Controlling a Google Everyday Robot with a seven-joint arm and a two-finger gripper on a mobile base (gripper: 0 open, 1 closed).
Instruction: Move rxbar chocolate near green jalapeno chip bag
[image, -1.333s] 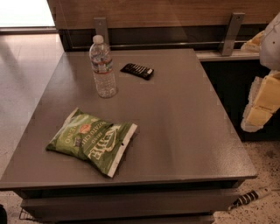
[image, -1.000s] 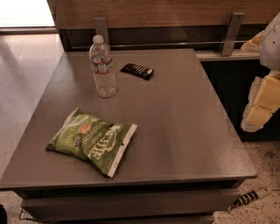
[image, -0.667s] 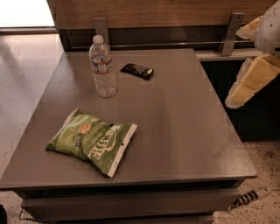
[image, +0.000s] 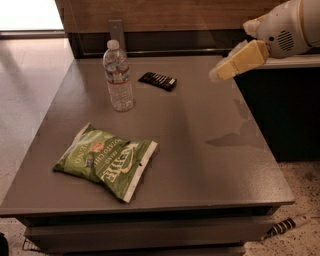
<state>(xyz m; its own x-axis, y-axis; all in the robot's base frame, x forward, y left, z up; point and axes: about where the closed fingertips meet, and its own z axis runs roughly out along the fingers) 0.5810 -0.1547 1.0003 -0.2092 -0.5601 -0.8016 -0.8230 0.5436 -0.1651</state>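
the gripper (image: 224, 70) hung in the upper right of the frame, above the far right edge of the grey table (image: 210, 150), with its pale yellowish tip pointing down and to the left. whether it was open or closed could not be told from this view, and nothing could be seen in its hold. it touched none of the things on the table. the white arm (image: 290, 25) behind it ran off the top right corner of the frame.

the rxbar chocolate (image: 157, 81) lay flat on the table in the upper middle of the frame, a small black wrapper with pale stripes, turned slightly on a slant. it sat well to the left of the gripper and just to the right of a clear water bottle (image: 118, 77), apart from it. the bottle stood upright with a white cap and a label around its upper body.

the green jalapeno chip bag (image: 107, 160) lay in the lower left part of the frame, crinkled and flat on the table, its white edge toward the lower right. it was well apart from the rxbar chocolate, with the bottle standing behind the bag.

a wooden panel (image: 175, 15) ran across the top of the frame behind the table, and a dark cabinet (image: 285, 110) stood at the right.
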